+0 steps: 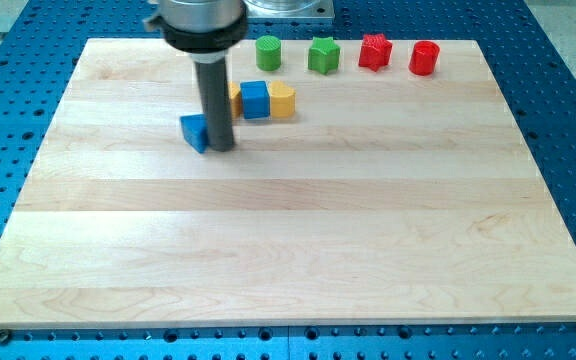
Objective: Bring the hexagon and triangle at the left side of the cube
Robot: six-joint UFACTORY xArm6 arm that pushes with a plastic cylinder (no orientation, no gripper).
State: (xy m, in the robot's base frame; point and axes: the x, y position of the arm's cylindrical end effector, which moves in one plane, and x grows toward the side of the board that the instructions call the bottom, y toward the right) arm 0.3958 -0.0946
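Observation:
A blue cube (255,99) sits near the view's top, left of centre. A yellow block (283,100) touches its right side. A second yellow block (235,97) touches the cube's left side and is mostly hidden by the rod. A blue triangle (195,132) lies lower left of the cube. My tip (221,148) rests on the board, right against the triangle's right side and lower left of the cube.
A green cylinder (268,52), a green star (323,55), a red star (375,51) and a red cylinder (424,57) stand in a row along the top edge of the wooden board (298,250).

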